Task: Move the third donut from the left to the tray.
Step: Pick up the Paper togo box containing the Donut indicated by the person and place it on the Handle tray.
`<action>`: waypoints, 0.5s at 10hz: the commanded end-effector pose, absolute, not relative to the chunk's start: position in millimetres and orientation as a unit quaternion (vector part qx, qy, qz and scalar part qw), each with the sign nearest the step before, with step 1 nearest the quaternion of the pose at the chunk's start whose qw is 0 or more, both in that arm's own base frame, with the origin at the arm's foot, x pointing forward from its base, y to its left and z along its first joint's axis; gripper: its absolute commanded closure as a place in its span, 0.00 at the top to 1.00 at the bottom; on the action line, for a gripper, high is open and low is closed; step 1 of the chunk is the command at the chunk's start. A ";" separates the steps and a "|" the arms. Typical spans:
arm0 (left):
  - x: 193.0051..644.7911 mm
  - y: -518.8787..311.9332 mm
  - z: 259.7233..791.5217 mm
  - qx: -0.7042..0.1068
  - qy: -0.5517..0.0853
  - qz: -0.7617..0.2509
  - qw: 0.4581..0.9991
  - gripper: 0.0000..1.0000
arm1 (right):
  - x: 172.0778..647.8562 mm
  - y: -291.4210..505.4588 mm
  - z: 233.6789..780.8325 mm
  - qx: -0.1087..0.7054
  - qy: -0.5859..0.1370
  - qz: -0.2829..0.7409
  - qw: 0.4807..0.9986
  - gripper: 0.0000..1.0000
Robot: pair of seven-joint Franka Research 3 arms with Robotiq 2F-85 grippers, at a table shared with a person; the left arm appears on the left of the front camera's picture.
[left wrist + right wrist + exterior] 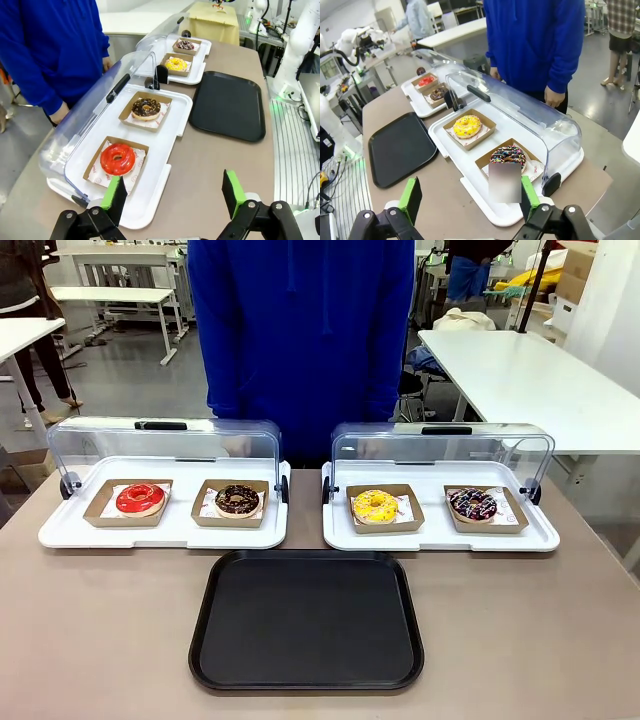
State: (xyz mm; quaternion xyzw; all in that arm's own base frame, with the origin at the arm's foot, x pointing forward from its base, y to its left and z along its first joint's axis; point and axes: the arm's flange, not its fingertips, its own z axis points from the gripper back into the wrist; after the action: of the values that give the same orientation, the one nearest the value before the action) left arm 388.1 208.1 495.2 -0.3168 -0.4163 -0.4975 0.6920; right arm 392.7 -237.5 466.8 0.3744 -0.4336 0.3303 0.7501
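Front view: the yellow donut (375, 506) sits in its box (386, 528) on the right white tray (440, 538), lid (440, 445) up, just behind the black tray (306, 625). Left wrist view: the left jaws stand open, well away from it. Right wrist view: the right jaws stand open too, nearer — they probably suit best, coming in low under the lid, pinching the ring lightly, then lifting clear of the rim.

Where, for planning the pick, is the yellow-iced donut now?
In the front view, the yellow-iced donut sits in a brown box on the right white tray, left of the dark sprinkled donut, just beyond the far edge of the black tray.
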 end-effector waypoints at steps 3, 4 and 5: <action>386.3 208.5 496.4 -0.319 -0.416 -0.503 0.687 1.00 | 393.5 -237.3 468.8 0.377 -0.442 0.333 0.743 1.00; 386.3 208.5 496.4 -0.319 -0.416 -0.503 0.687 1.00 | 393.5 -237.3 468.8 0.377 -0.442 0.333 0.743 1.00; 386.3 208.5 496.4 -0.319 -0.416 -0.503 0.687 1.00 | 393.5 -237.3 468.8 0.377 -0.442 0.333 0.743 1.00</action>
State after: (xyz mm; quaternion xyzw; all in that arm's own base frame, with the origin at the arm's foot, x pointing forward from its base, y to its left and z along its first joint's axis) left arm 388.1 208.1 495.2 -0.3168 -0.4163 -0.4974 0.6920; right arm 392.6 -237.5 466.8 0.3746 -0.4336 0.3303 0.7501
